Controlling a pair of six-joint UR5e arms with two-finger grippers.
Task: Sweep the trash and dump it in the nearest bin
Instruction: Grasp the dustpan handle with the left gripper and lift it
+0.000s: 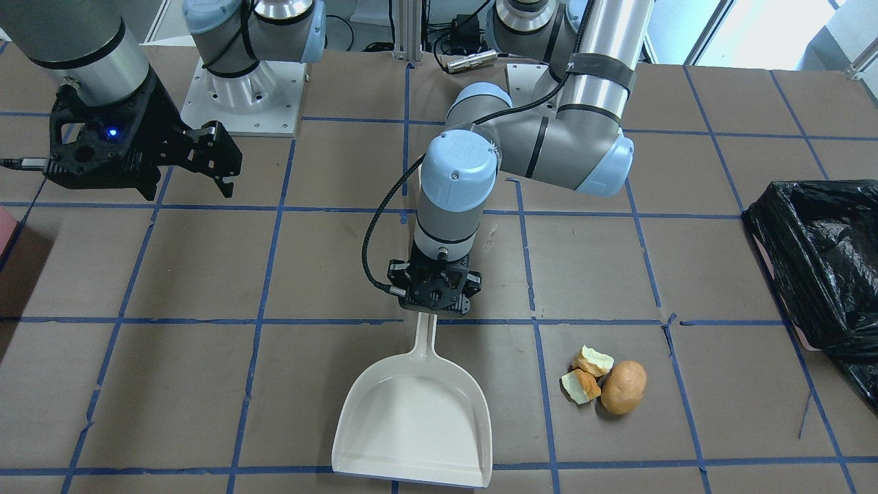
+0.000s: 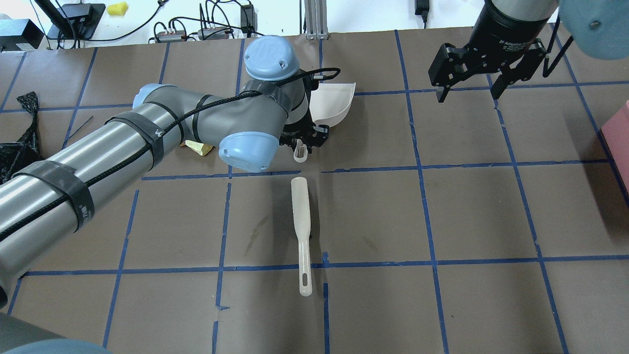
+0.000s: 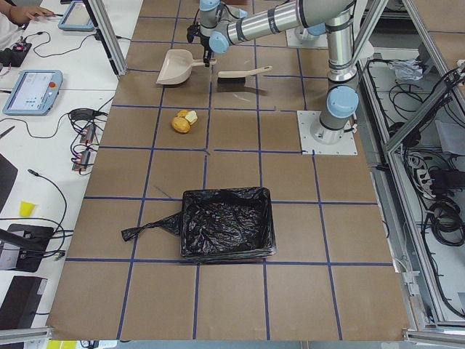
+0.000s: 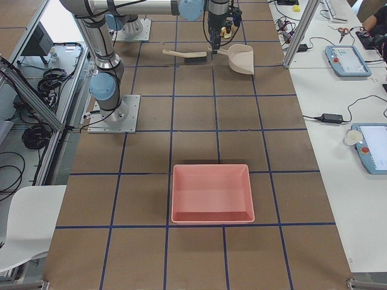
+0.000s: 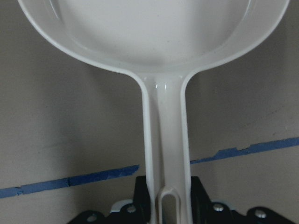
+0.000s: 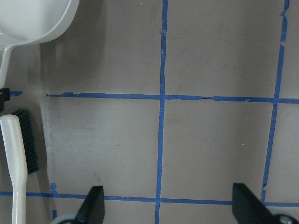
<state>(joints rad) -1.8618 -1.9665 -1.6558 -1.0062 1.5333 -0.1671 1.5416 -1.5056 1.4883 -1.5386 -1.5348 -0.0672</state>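
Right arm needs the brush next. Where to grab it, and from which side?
Take the brush by its slim handle, probably from straight above, jaws across its width: it lies flat, handle end toward the robot, bristles at the far end. The right gripper is open.

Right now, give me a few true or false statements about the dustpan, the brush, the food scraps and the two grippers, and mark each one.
1. The left gripper grips the dustpan by its handle. True.
2. The food scraps lie inside the dustpan. False: they lie on the table beside it.
3. The right gripper holds the brush. False: it is open and empty, and the brush lies on the table.
4. The bin is lined with a black bag. True.
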